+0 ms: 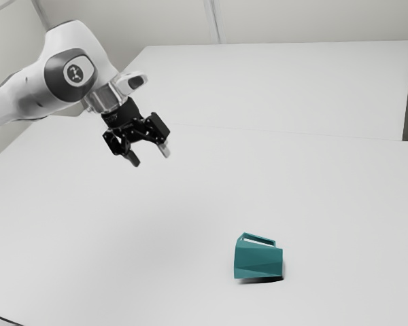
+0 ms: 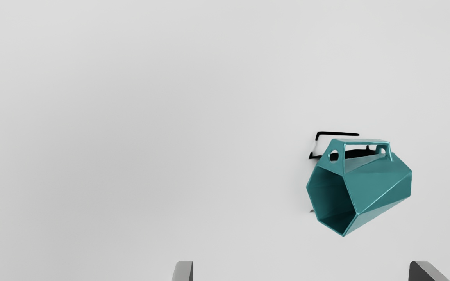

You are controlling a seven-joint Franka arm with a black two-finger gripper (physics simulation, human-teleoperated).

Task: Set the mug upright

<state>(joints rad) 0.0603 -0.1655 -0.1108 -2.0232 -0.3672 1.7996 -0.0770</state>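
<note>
My gripper (image 1: 150,155) hangs above the table toward the exterior view's upper left, its fingers apart and nothing between them. A teal faceted mug (image 1: 258,261) lies on its side on the table, lower and farther to the exterior view's right, well apart from the gripper. In the wrist view the mug (image 2: 381,179) shows its open hexagonal mouth and its handle, which stands out from the side of the body. The two fingertips of the gripper (image 2: 300,271) stand wide apart there, short of the mug.
The white table (image 1: 156,251) spreads widely around the mug. Behind it, a pale upright panel (image 1: 279,88) rises at the back of the exterior view. A dark thin edge (image 1: 3,318) shows in the exterior view's lower left corner.
</note>
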